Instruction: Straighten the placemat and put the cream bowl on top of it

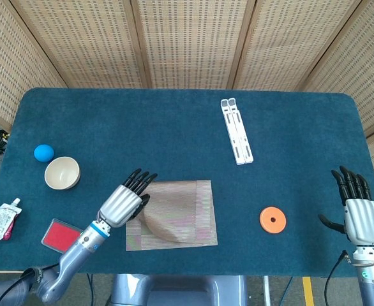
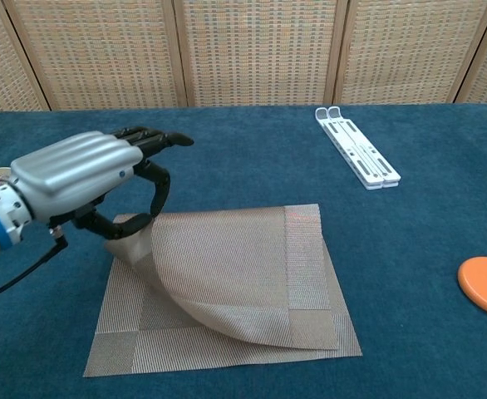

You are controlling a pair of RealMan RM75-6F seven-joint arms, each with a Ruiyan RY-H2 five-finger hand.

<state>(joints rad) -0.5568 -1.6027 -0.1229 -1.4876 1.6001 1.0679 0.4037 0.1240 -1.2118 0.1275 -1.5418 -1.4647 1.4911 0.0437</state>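
The brown woven placemat (image 1: 180,217) (image 2: 227,274) lies folded on the blue table, near the front edge. My left hand (image 1: 126,201) (image 2: 94,179) pinches its left edge between thumb and fingers and holds the upper layer raised, so that layer curls up off the lower one. The cream bowl (image 1: 62,173) stands upright at the left of the table, apart from the mat; in the chest view my left hand hides almost all of it. My right hand (image 1: 356,210) hovers at the right front corner, fingers spread, holding nothing.
A white folding stand (image 1: 237,131) (image 2: 357,158) lies at the back right. An orange disc (image 1: 272,220) (image 2: 486,286) sits right of the mat. A blue ball (image 1: 43,152), a red flat box (image 1: 62,236) and a pouch (image 1: 2,218) lie at the left.
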